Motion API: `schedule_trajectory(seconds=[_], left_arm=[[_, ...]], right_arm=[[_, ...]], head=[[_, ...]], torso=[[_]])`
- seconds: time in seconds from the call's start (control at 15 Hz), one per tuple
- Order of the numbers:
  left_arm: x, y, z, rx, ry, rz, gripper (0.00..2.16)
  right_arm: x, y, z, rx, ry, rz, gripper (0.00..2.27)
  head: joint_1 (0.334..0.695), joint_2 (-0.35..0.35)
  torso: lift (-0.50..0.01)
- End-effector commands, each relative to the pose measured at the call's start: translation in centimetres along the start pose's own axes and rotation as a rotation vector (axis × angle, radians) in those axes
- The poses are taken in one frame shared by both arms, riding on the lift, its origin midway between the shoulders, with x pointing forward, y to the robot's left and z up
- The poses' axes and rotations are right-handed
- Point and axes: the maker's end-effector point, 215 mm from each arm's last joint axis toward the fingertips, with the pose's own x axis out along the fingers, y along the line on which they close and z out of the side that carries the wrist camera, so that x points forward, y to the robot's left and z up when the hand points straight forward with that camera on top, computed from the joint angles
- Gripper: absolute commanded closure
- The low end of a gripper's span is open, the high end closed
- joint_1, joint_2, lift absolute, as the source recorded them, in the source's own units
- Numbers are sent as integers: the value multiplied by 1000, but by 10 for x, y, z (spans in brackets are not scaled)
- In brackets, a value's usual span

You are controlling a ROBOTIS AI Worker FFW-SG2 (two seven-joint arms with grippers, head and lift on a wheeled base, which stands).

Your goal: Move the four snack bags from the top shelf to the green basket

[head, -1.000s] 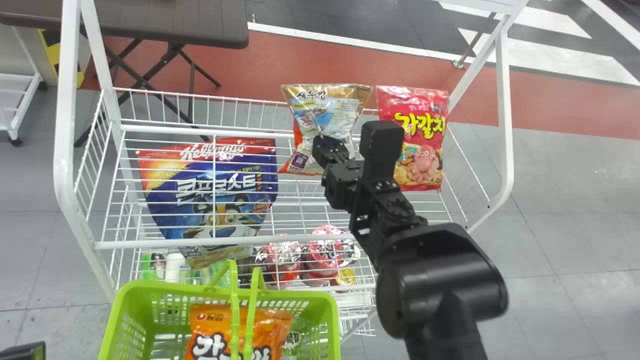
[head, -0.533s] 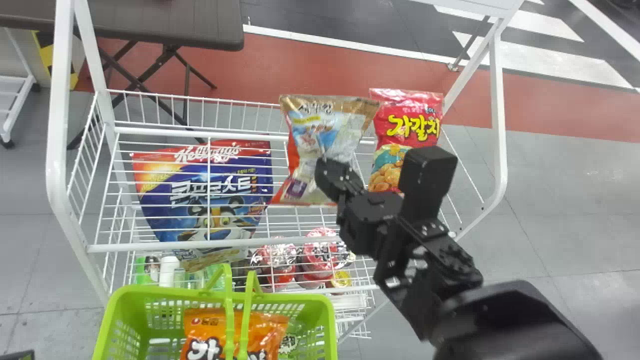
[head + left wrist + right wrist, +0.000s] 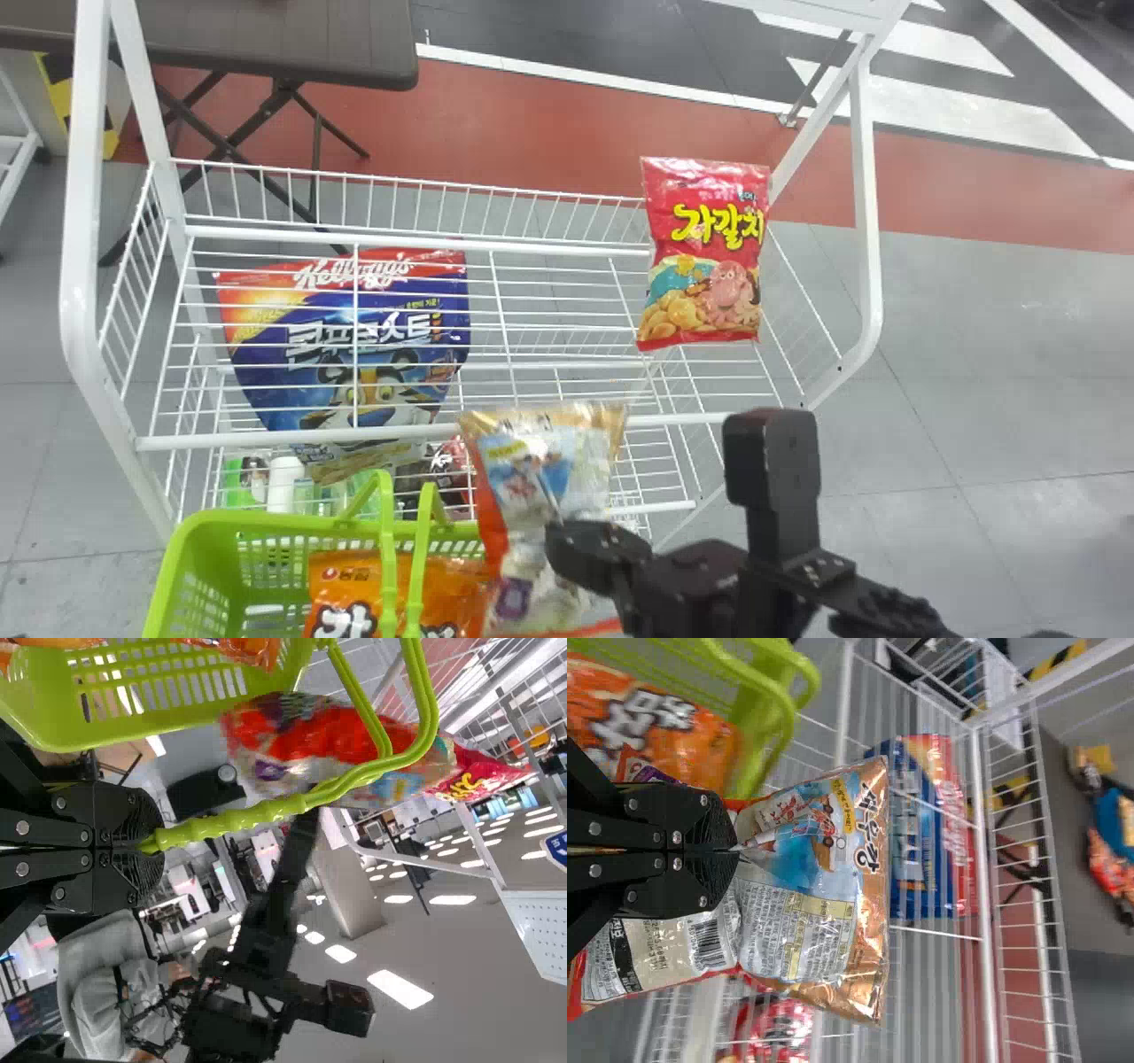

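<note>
My right pincer [image 3: 733, 850] is squeezed closed on the middle of the gold-topped bag [image 3: 802, 890], maybe so it won't flop, with the green basket [image 3: 190, 563] just to its left – and my left pincer [image 3: 152, 846] nips the handle [image 3: 235, 822], I guess to stop wobbling.

Head view looks down; all share the basket [image 3: 188, 558].

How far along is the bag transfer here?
Looks done: the orange bag, in the green basket. In hand: the gold-topped bag, held by the right gripper. Left to move: the red bag, on the top shelf. I can't place the fourth.
</note>
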Motion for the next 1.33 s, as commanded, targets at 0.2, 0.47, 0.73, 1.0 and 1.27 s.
schedule_trajectory(seconds=[0.2, 0.47, 0.73, 1.0, 1.27], left_arm=[[5, -2, 0, 14, -12, 4, 1217], [11, -7, -7, 16, 5, 0, 1217], [12, -11, -7, 25, 7, 0, 1217], [13, -10, -8, 25, 10, 3, 1217], [14, -10, -10, 26, 15, 0, 1217]], right_arm=[[-8, 30, -66, 97, 178, 160, 2216], [13, 67, -69, 114, 163, 258, 2216], [27, 107, -71, 120, 156, 342, 2216], [40, 130, -71, 136, 130, 411, 2219], [47, 121, -71, 137, 115, 391, 1878]], head=[[695, -350], [695, -350], [695, -350], [695, -231], [695, -178]], torso=[[0], [0], [0], [0], [0]])
